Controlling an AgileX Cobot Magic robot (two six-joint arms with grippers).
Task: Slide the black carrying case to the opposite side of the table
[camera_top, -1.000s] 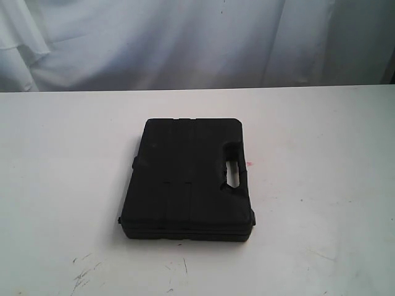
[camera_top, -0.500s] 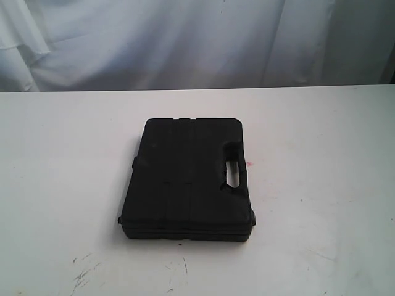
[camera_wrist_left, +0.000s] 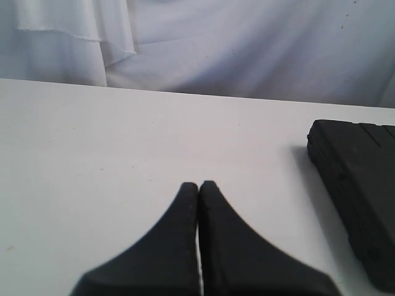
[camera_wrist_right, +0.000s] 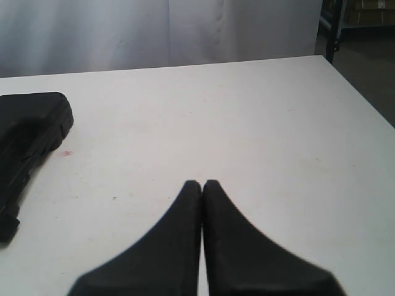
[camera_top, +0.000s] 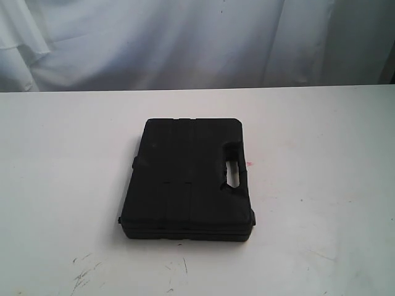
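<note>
The black carrying case (camera_top: 188, 179) lies flat near the middle of the white table (camera_top: 68, 160), its handle cut-out (camera_top: 233, 172) on the right side. Neither arm shows in the exterior view. In the left wrist view my left gripper (camera_wrist_left: 199, 185) is shut and empty above bare tabletop, with an end of the case (camera_wrist_left: 361, 185) off to one side, apart from the fingers. In the right wrist view my right gripper (camera_wrist_right: 202, 184) is also shut and empty, and the case (camera_wrist_right: 24, 132) lies well away from it.
White cloth (camera_top: 185, 43) hangs behind the table's far edge. A small pink spot (camera_top: 249, 163) sits beside the case's handle side, also the pink spot (camera_wrist_right: 66, 153). Dark scuff marks (camera_top: 83, 274) lie near the front. The table's side edge (camera_wrist_right: 364, 105) drops to dark floor.
</note>
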